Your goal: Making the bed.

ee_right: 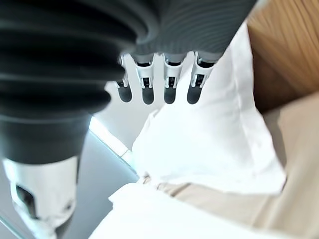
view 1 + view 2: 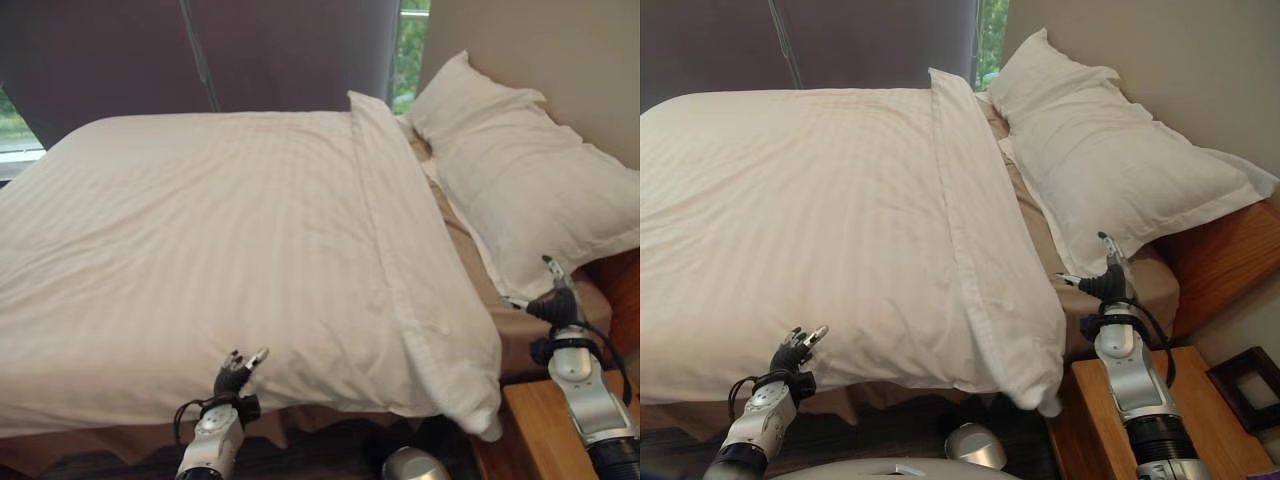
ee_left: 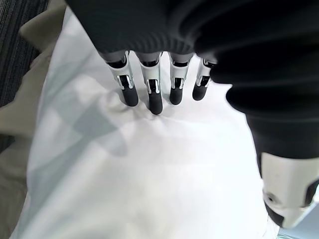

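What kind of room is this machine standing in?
Most likely a bedroom, perhaps in a hotel: a bed under a white duvet, a pillow against the wall, and a wooden nightstand beside it.

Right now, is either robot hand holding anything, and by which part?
Nothing is held. The left hand hangs open over the white striped duvet; the right hand is open beside the white pillow.

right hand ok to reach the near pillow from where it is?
Probably yes. The right hand hangs open just short of the pillow's near edge, over the tan sheet, nothing between them. The duvet lies off to its left.
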Motion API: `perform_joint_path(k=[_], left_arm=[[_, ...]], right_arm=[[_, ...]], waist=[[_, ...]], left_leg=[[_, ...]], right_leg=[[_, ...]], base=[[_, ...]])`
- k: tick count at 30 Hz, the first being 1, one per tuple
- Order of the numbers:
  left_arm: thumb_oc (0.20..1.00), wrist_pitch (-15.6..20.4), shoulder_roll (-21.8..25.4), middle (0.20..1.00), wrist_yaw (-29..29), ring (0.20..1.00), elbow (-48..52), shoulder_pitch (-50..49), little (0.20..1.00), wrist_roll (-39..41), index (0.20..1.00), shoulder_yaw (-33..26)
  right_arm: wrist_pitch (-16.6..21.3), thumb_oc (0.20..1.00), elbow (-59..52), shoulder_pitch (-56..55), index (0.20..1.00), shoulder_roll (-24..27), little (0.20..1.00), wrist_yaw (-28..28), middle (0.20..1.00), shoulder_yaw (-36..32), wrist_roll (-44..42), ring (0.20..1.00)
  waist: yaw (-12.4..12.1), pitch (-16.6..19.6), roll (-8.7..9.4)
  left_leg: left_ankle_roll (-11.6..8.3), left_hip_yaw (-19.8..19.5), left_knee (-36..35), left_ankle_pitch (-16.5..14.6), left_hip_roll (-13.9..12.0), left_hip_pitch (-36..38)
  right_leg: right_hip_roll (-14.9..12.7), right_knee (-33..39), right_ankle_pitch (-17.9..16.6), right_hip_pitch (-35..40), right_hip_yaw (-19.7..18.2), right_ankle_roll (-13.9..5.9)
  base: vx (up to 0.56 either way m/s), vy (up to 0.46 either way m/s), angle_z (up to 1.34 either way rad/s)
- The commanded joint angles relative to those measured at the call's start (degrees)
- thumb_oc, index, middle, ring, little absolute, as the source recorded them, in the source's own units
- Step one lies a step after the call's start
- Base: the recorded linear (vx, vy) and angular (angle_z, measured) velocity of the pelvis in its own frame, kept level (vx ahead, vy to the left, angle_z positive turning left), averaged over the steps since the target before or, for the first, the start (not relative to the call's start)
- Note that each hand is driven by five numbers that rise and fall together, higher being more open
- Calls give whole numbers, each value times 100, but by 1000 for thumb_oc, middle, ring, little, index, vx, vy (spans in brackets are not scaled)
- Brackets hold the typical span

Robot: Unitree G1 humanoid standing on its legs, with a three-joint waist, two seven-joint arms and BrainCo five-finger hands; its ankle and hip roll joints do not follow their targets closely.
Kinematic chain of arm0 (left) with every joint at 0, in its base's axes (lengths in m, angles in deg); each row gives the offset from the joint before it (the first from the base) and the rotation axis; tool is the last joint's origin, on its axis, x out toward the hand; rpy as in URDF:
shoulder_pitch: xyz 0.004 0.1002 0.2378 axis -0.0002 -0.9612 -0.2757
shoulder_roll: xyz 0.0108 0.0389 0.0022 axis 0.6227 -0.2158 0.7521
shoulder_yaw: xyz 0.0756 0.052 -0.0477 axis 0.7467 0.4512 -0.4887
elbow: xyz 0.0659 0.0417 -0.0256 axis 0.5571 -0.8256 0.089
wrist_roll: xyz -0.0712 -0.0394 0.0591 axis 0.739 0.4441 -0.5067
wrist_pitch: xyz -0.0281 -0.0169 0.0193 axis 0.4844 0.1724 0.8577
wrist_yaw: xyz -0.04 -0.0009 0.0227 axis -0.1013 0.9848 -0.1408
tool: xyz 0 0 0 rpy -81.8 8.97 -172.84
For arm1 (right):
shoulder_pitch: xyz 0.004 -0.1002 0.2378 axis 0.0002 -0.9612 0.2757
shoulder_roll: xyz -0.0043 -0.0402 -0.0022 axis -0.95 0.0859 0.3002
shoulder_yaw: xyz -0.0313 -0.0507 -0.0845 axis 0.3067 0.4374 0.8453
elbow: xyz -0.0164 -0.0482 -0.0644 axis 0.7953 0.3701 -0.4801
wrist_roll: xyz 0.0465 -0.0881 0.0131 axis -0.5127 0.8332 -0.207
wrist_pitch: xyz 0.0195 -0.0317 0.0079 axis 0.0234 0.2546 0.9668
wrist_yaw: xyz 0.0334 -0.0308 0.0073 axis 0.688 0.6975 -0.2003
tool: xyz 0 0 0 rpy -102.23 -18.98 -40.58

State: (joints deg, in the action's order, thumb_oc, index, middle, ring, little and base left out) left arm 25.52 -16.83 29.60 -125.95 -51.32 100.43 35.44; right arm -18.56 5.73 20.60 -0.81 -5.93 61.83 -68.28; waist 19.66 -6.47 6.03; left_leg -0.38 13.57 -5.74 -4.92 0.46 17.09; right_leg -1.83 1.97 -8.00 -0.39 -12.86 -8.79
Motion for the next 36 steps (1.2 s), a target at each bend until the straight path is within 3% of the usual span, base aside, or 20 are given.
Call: perform_joint_path(k=[1,5,6,10,18,23,27,34,36], left_arm=[[1000,137,418,1000,228,1000,313,30,1000,-5,1000,181],[1000,212,376,1000,262,1000,126,189,1000,100,1000,423],[1000,262,309,1000,307,1000,-79,321,1000,247,1000,612],[1000,324,224,1000,474,1000,-467,648,1000,416,1000,965],[1000,529,52,1000,605,1000,-961,990,1000,682,1000,1200],[1000,682,-185,1000,627,1000,-1662,1605,1000,1104,1000,1394],[1000,733,-267,1000,600,1000,-1852,1809,1000,1183,1000,1461],[1000,723,-416,1000,507,1000,-1908,1846,1000,1212,1000,1445],[1000,720,-437,1000,477,1000,-1852,1795,1000,1225,1000,1378]], right_arm=[[950,200,158,841,200,-404,200,337,200,115,-2574,200],[1350,200,528,1389,200,-853,200,496,200,226,-3833,200],[1622,200,847,1803,200,-1221,200,545,200,172,-4684,200],[2039,200,1569,2428,200,-1655,200,701,200,-96,-5672,200],[2087,200,3069,2734,200,-1728,200,1020,200,-563,-6635,200],[1756,200,4712,2890,200,-1622,200,1226,200,-689,-7042,200],[1542,200,5211,2648,200,-1682,200,1284,200,-618,-6976,200],[1250,200,5455,1845,200,-1756,200,1296,200,-407,-6456,200],[1210,200,5475,1640,200,-1613,200,1156,200,-440,-5962,200]], waist=[[-255,-94,81],[-264,-109,10],[-254,-128,-80],[-166,-253,-346],[83,-535,-745],[419,-926,-983],[532,-1019,-1026],[628,-1059,-837],[610,-1092,-749]], left_leg=[[-11,-489,74,-375,28,245],[0,-479,91,-411,61,263],[13,-475,143,-466,95,272],[44,-430,314,-621,214,264],[81,-413,707,-815,412,48],[119,-315,1433,-993,609,-680],[126,-285,1571,-1018,628,-924],[110,-240,1757,-1078,627,-1018],[108,-248,1786,-1061,612,-1048]], right_leg=[[-271,-358,-1187,-1373,-84,-445],[-308,-344,-1197,-1384,-142,-451],[-336,-338,-1204,-1401,-198,-461],[-405,-355,-1192,-1431,-316,-468],[-548,-439,-1183,-1577,-492,-485],[-667,-579,-1221,-2043,-727,-439],[-684,-644,-1204,-2232,-764,-419],[-713,-673,-1255,-2258,-773,-401],[-718,-683,-1242,-2253,-761,-400]], base=[[0,0,0],[15,2,-1],[37,13,-1],[38,36,-7],[-5,52,-3],[-101,52,-12],[-81,17,-10],[-25,1,-1],[-43,15,2]])
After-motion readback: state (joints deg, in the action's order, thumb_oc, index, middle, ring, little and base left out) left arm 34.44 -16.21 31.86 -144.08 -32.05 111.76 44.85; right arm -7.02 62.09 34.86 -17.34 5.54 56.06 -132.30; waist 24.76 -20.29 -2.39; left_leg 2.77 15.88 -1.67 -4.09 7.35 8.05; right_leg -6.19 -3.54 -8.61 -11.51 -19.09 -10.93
